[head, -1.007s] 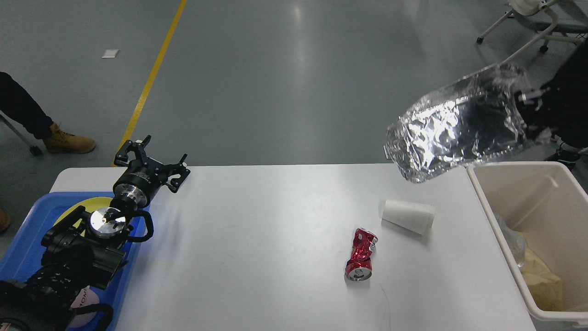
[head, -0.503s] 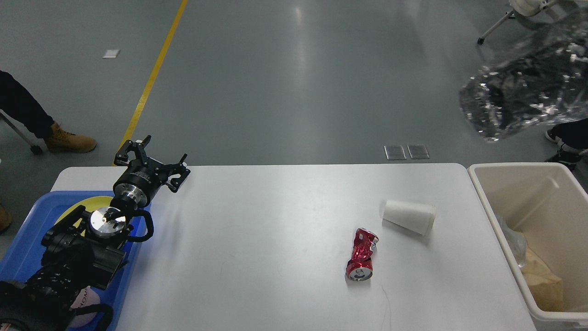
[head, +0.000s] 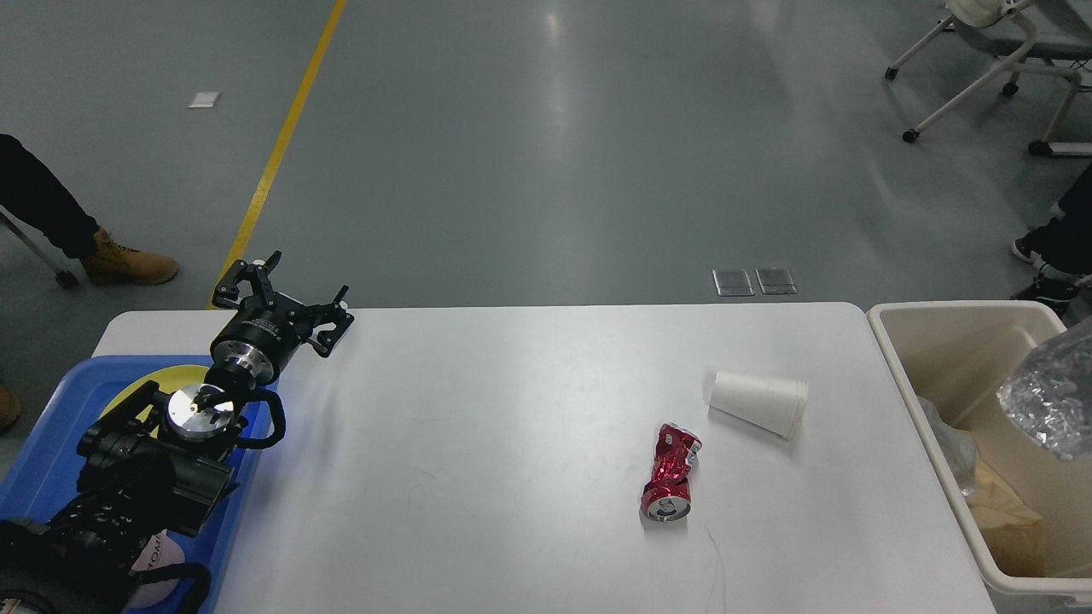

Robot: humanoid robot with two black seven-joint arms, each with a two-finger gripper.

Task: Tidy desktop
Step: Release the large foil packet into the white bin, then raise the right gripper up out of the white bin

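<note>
On the smooth white desktop lie a crushed can and cup.

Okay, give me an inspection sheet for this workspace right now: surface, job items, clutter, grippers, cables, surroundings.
Surface: white desktop, smooth, mostly bare.
Job's things: blue tray on its left end, yellow plate inside; beige bin off the right end, holding trash.
Clutter: crushed red can and white paper cup on its side, lying close together but apart; silver foil bag over the bin.
Grippers: left gripper open, empty, above the tray's far edge; right not in view.
Cables: black loops on the left arm.
Surroundings: grey floor, yellow line, chair base, someone's boot.
</note>
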